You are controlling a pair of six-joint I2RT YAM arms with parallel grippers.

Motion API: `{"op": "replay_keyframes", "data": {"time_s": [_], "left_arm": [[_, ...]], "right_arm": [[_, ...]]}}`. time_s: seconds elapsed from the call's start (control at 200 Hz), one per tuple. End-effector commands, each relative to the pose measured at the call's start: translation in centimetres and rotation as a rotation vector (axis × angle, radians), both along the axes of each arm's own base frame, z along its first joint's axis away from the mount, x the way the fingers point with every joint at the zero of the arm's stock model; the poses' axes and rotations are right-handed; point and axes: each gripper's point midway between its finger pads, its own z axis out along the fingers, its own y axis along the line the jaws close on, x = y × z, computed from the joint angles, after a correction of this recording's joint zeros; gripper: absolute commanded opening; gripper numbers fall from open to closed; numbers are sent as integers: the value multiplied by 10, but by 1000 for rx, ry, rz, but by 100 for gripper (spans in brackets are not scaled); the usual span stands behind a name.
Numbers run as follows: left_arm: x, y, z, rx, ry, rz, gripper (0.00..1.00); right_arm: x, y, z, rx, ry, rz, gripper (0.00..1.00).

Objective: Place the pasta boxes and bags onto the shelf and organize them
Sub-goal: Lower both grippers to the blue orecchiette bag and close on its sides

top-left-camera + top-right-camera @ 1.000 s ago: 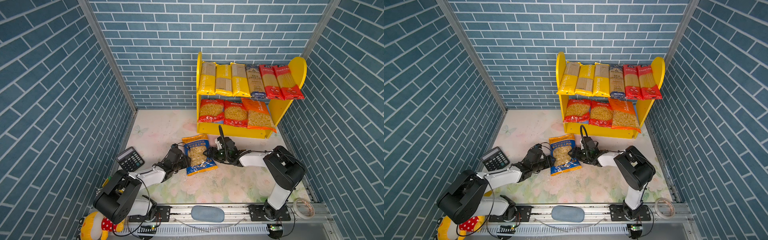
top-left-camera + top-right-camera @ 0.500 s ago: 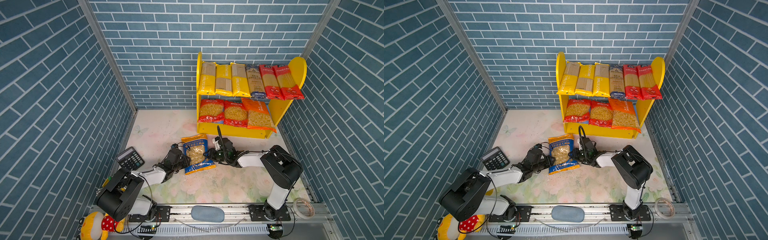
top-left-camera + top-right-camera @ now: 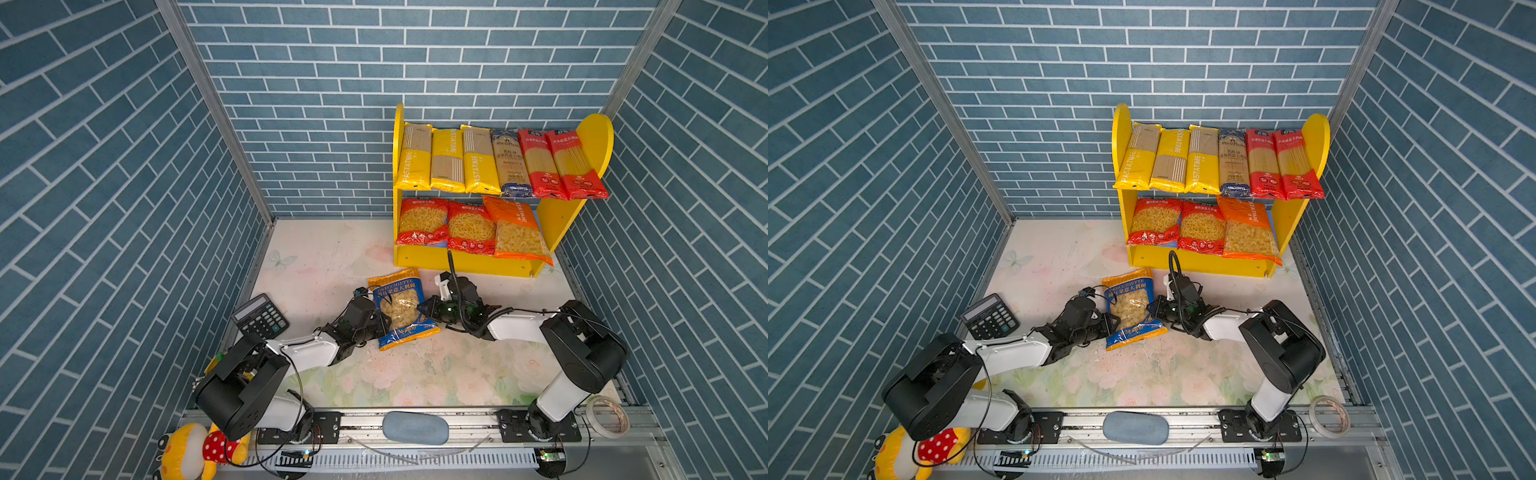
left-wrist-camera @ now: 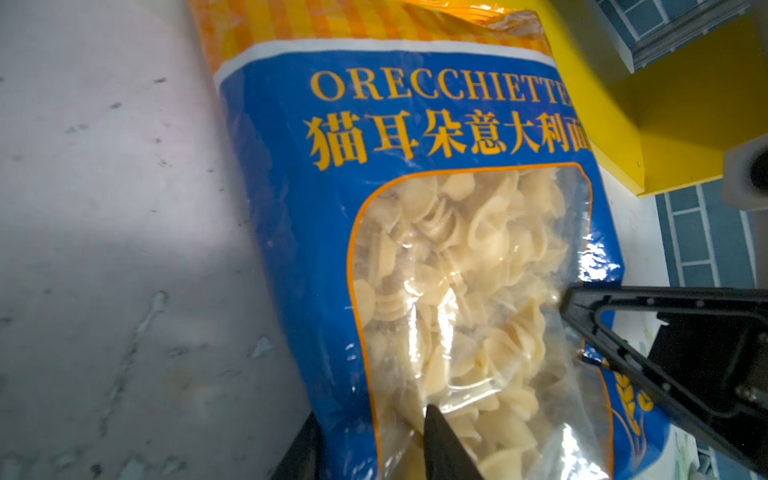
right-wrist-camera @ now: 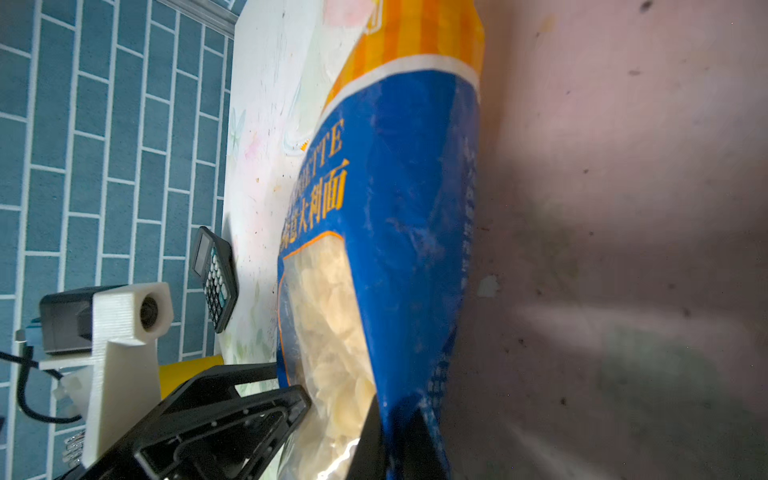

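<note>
Both claws have just closed on the blue-and-orange plastic "ORECCHIETTE" pasta bag (image 3: 400,306), lying on the floral worktop (image 3: 316,266) before the yellow wooden shelf (image 3: 594,141). The right claw (image 3: 423,308) is pinched tight on one side edge, the left claw (image 3: 384,322) narrowed onto the other. This last bag seems ready to lift.

The blue ORECCHIETTE bag (image 4: 291,208) is gleaming: glossy, crinkly plastic film with a clear window. Under it the table (image 4: 104,208) is looking matt, scuffed and speckled. Behind the bag the shelf (image 3: 415,259) is showing smooth yellow paint, and beside the bag the calculator (image 3: 260,316) is sitting in dull black plastic.
</note>
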Motion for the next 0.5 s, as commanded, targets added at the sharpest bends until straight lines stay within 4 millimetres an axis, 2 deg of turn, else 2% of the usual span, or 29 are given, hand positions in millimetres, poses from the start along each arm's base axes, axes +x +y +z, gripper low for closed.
{"op": "replay_keyframes", "data": {"time_s": [0.0,0.255,0.38,0.445,0.495], "left_arm": [[4,-24,18,-38,-34,-50,39],[1,-57,30,-55,-55,-120,40],[-2,-55,29,-49,-55,-118,40],[-3,-51,28,-36,-58,-112,41],[-4,-48,26,-22,-57,-113,41]], "right_arm": [[4,-16,15,0,-54,-14,6],[-9,-55,18,-63,-45,-55,2],[-20,-70,18,-102,-37,-72,3],[-26,-76,15,-117,-27,-79,7],[-30,-81,11,-132,-12,-84,13]]}}
